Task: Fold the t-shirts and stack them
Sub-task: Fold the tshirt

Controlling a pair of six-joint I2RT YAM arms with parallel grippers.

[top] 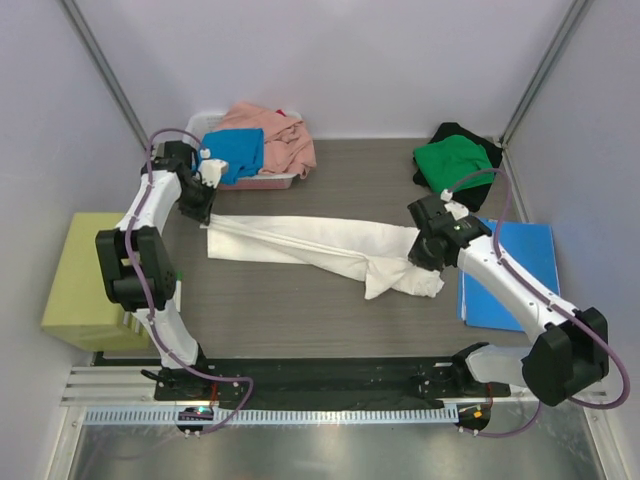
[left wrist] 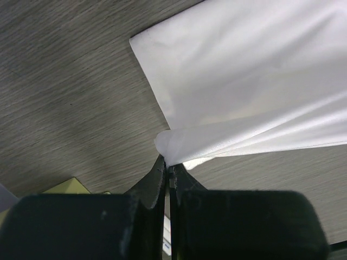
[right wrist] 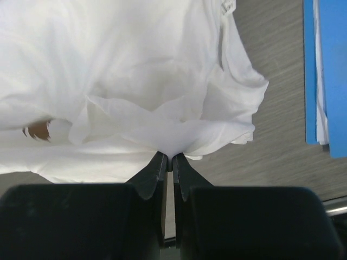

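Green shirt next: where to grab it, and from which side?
Likely pinch the green shirt at its near-left edge, dropping in from the near-left: it lies bunched on the black shirt in the far right corner, walls behind and right.

**Right gripper pinches a fold of white cloth**

The right gripper (right wrist: 167,158) has its dark jaws closed on a bunched fold of the white t-shirt (right wrist: 124,65). The shirt spreads crumpled over the grey wood-grain table (right wrist: 276,141). A bit of brown print (right wrist: 37,129) shows through the cloth. A blue folder (right wrist: 332,70) lies flat beside the shirt, near the table's edge.
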